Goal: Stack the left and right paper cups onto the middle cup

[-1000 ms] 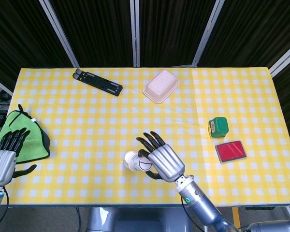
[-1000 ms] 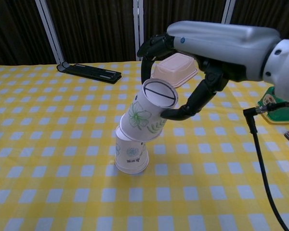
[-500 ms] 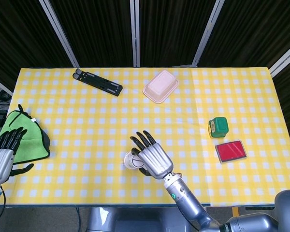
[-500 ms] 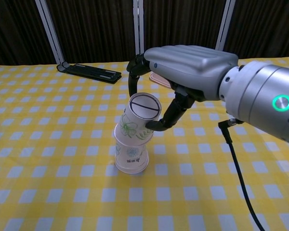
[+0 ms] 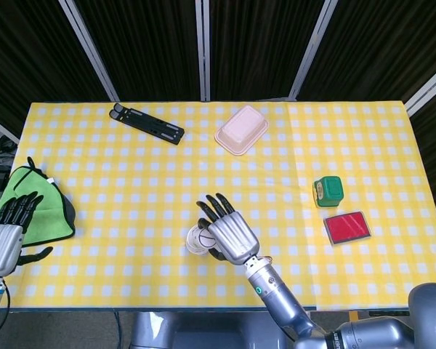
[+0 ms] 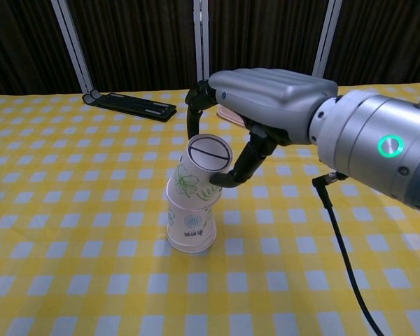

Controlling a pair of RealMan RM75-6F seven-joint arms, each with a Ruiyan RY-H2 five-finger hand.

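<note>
An upside-down white paper cup (image 6: 190,225) stands on the checked tablecloth near the front middle. Over it sits a second upside-down cup with a green flower print (image 6: 199,173), tilted a little to the right. My right hand (image 6: 266,98) reaches over from the right and grips this upper cup, its fingers (image 6: 193,105) curled round the far side and its thumb on the near side. From the head view only the cup's rim (image 5: 196,241) shows beside the right hand (image 5: 227,234). My left hand (image 5: 6,236) hangs open at the table's left edge, holding nothing.
A green cloth (image 5: 38,206) lies at the left edge by the left hand. A black stand (image 5: 147,123) and a pink-white lidded box (image 5: 241,129) lie at the back. On the right sit a green block (image 5: 328,190) and a red card (image 5: 346,227).
My right hand has carried the flower-print cup left and down onto the standing cup, and its tilt has lessened. The left hand has barely shifted.
</note>
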